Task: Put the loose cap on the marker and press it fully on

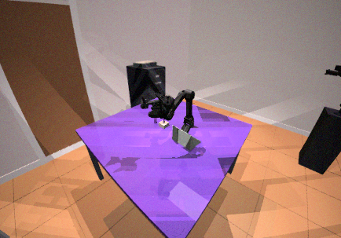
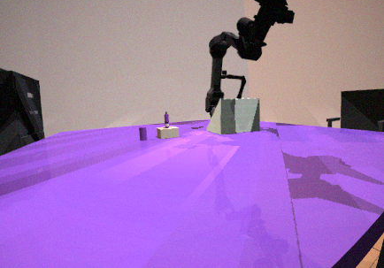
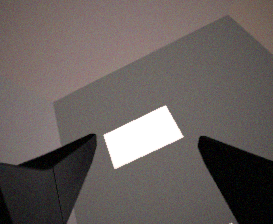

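Gleaming purple table [image 2: 133, 192], plain, perhaps windowless walls [image 2: 111, 46]

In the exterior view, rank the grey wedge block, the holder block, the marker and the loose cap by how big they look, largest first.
1. Grey wedge block, clearly largest, though it stands farther back.
2. Holder block.
3. Marker and cap: too alike to rank; the marker looks slimmer, the cap stubbier.

Glossy purple table [image 2: 133, 192]; matt cream holder block [image 2: 167, 133]; matt black pincer [image 3: 144, 165].
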`<state>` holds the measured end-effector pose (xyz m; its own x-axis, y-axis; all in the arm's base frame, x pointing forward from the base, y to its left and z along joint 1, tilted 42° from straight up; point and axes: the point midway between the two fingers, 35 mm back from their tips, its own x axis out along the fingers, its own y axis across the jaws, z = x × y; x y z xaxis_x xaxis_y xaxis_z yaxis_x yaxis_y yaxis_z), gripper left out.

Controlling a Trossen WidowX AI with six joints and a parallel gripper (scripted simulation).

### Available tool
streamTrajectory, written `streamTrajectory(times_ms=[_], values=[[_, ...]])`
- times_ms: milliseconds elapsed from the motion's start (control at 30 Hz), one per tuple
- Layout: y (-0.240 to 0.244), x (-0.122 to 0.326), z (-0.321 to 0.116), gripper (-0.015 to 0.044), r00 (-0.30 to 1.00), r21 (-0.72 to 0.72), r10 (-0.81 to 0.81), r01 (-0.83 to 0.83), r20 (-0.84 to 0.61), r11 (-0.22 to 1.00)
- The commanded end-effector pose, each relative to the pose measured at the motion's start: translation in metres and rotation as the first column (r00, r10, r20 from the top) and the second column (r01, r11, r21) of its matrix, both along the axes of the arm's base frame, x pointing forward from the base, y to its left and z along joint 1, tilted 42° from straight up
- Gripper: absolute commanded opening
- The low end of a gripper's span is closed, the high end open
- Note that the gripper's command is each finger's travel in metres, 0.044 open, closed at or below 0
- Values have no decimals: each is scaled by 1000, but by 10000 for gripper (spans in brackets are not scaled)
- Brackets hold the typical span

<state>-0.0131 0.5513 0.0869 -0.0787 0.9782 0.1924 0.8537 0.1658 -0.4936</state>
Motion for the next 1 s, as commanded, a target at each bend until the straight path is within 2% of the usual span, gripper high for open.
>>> streamTrajectory(times_ms=[0, 167, 333, 400, 533, 700, 833, 967], values=[[0, 1, 0, 374, 1000, -3, -3, 3, -4, 1000], [8, 50, -17, 244, 986, -117, -112, 97, -127, 988], [6, 124, -43, 244, 900, -288, -312, 225, -305, 931], [2, 155, -57, 244, 819, -377, -412, 263, -400, 888], [-17, 216, -83, 244, 575, -539, -616, 326, -538, 776], [-65, 286, -108, 244, 170, -696, -786, 382, -594, 608], [-103, 322, -118, 244, -86, -765, -812, 405, -578, 501], [-148, 352, -127, 244, -372, -836, -769, 404, -521, 371]])
